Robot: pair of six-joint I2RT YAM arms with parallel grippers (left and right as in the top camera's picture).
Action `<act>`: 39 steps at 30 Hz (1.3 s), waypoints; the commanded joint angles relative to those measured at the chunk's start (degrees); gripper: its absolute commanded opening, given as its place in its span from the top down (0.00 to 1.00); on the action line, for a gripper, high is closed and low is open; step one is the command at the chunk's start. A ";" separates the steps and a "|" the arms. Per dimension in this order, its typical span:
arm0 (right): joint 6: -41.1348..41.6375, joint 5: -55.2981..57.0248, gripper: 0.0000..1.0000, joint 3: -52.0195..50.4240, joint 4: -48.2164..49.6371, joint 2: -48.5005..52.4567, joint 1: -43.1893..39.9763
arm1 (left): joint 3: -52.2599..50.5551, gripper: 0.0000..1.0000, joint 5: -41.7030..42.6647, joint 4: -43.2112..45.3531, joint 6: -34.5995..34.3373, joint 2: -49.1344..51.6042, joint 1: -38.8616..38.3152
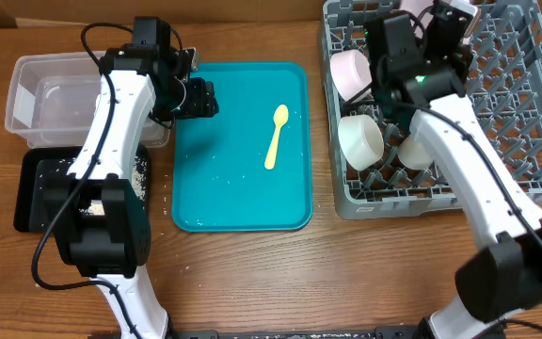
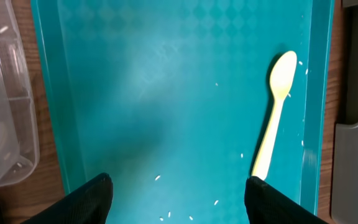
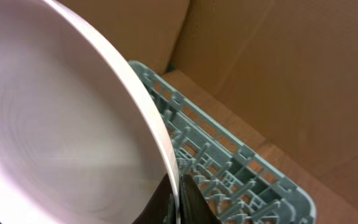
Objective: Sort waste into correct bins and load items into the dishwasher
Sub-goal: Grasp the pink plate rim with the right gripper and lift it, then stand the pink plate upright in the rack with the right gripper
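Nearest in, loose rice grains point(image 1: 141, 169) can be seen scattered on the black tray point(image 1: 31, 193), with the clear tub point(image 1: 26, 94) set just behind it. On the teal tray point(image 1: 224, 188) the yellow spoon point(image 1: 276, 137) is found lying toward the right edge. The left claw point(image 2: 179, 190) is held wide above that tray, nothing in it. In the grey rack point(image 1: 534, 141), a white bowl point(image 1: 360, 141), a cup point(image 1: 412, 153) and a pink bowl point(image 1: 351, 73) are parked along the left side. Farthest back, the round plate point(image 3: 61, 137) is pinched by its rim in the right claw point(image 3: 178, 202).
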 commanded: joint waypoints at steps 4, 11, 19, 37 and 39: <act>-1.40 -0.85 0.96 1.11 0.42 4.31 -0.72 | 1.07 0.28 -0.35 1.51 -0.76 0.52 0.22; -1.38 -2.51 0.96 -1.79 2.43 5.40 -0.87 | 1.07 0.27 -0.35 2.75 -0.79 0.52 0.17; -1.31 -2.89 0.96 -1.79 0.39 7.93 -1.73 | 1.07 0.27 -0.35 3.87 -0.79 0.52 0.07; -1.38 -17.66 0.03 1.40 -8.41 6.27 -1.68 | 1.07 0.25 -0.35 4.07 -0.79 0.52 -0.17; -1.60 -20.09 0.02 4.13 -9.84 4.94 -1.68 | 1.07 0.24 -0.37 4.13 -0.76 0.52 -0.17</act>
